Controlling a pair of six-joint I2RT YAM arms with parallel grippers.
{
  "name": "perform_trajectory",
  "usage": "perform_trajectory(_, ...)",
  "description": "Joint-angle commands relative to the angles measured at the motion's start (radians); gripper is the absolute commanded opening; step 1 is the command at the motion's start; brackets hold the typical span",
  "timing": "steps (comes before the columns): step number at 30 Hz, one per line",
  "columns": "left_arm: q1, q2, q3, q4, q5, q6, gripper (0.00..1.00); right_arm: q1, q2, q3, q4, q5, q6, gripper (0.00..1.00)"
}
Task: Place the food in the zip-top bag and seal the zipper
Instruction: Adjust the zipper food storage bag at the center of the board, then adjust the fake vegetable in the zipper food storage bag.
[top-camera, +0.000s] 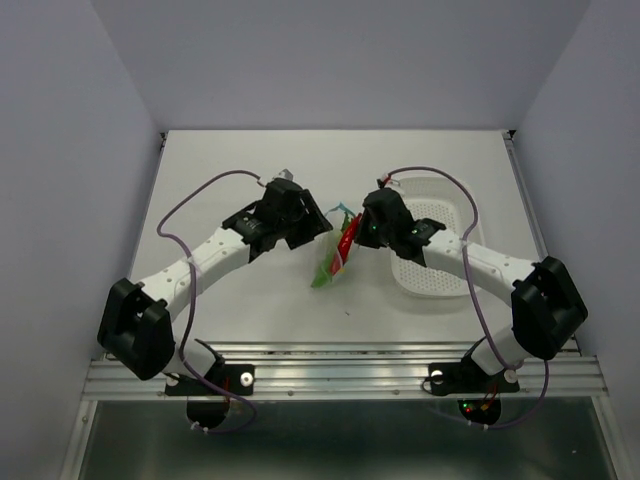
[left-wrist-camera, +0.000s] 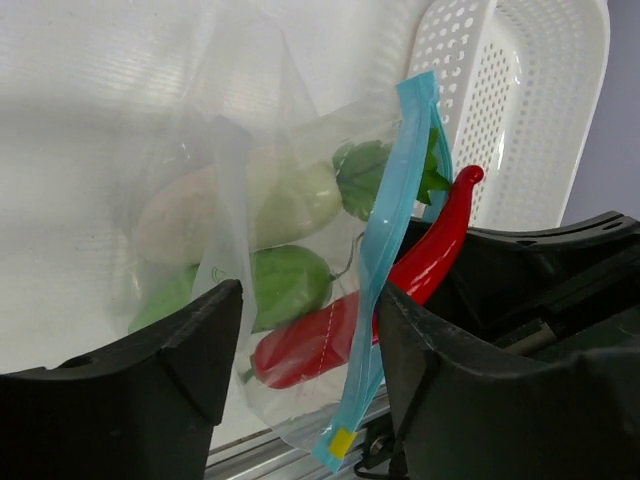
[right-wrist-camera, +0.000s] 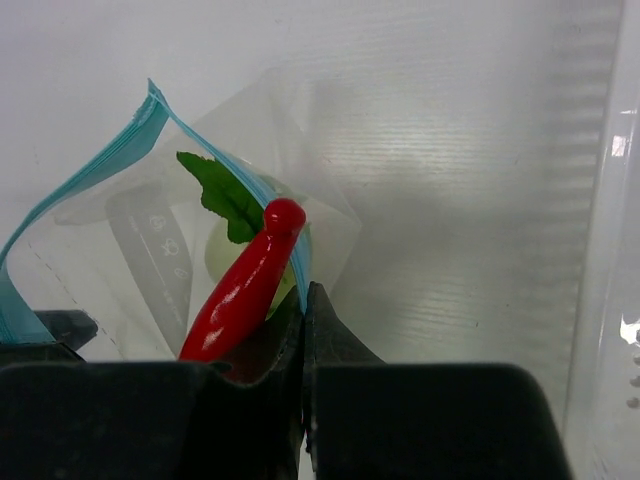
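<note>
Zip-top bag (left-wrist-camera: 250, 160) between jaws of released left end effector (left-wrist-camera: 310, 305); right end effector (right-wrist-camera: 303, 300) pinches its edge.

Table (top-camera: 280, 300): pale, flat surface before me.
Basket (top-camera: 435, 280): white, perforated, lying on the table at my right.
Bag (top-camera: 333, 262): clear, near mid-table; contact with the table unclear.

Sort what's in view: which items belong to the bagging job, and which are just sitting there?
Job:
- zip-top bag
- zipper
- white radish, inside the bag
- green pod, inside the bag
- red chili, its tip poking past the zipper

Lying about:
- white perforated basket, on the table
</note>
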Motion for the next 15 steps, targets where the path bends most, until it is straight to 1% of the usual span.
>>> perform_trajectory(1,-0.009,-0.031,0.113,-0.072,-0.064,0.110,0.74,-0.005,-0.028,0.092,-0.052,-0.027,-0.094,0.01)
perform_trajectory(4,-0.012,-0.057,0.153,-0.094,-0.108,0.156,0.82,-0.005,-0.024,0.140,-0.113,-0.034,-0.138,0.01)
perform_trajectory(6,-0.012,-0.074,0.183,-0.110,-0.122,0.211,0.91,-0.005,-0.011,0.177,-0.137,-0.049,-0.170,0.01)
perform_trajectory(7,-0.014,-0.074,0.194,-0.109,-0.106,0.237,0.98,-0.005,-0.005,0.187,-0.139,-0.066,-0.181,0.01)
perform_trajectory(9,-0.014,-0.067,0.211,-0.106,-0.076,0.275,0.99,-0.005,0.004,0.197,-0.141,-0.087,-0.193,0.01)
perform_trajectory(10,-0.015,-0.056,0.223,-0.104,-0.060,0.320,0.99,-0.005,0.007,0.200,-0.141,-0.099,-0.200,0.01)
perform_trajectory(13,-0.017,-0.050,0.222,-0.078,0.031,0.351,0.99,-0.005,0.018,0.215,-0.142,-0.112,-0.225,0.01)
perform_trajectory(15,-0.019,-0.050,0.214,-0.045,0.054,0.368,0.99,-0.005,0.019,0.224,-0.142,-0.115,-0.228,0.01)
